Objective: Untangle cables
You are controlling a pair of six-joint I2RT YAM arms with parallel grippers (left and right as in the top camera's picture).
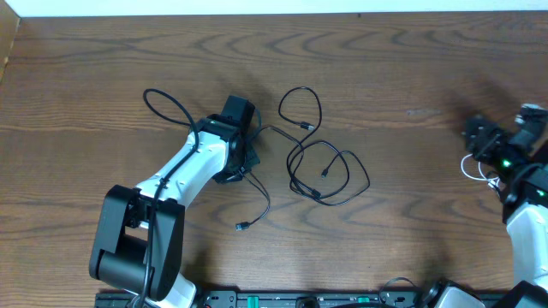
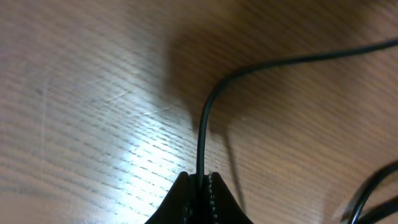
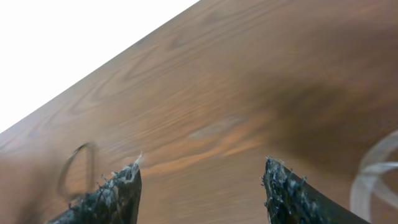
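Observation:
The black cable (image 1: 330, 175) lies in loose, overlapping loops at the table's middle, with one plug end (image 1: 241, 227) near the front. My left gripper (image 1: 243, 162) is at the left side of the loops. In the left wrist view it (image 2: 200, 179) is shut on a strand of the black cable (image 2: 205, 118), which runs up from the jaws and curves right. A white cable loop (image 1: 470, 168) lies at the far right by my right gripper (image 1: 473, 133). It also shows at the edge of the right wrist view (image 3: 372, 177). My right gripper (image 3: 202, 171) is open and empty above bare wood.
A thicker black wire (image 1: 167, 107) loops off the left arm at the back left. The wooden table (image 1: 411, 77) ends at a pale wall along the back. The arm bases stand at the front left and front right.

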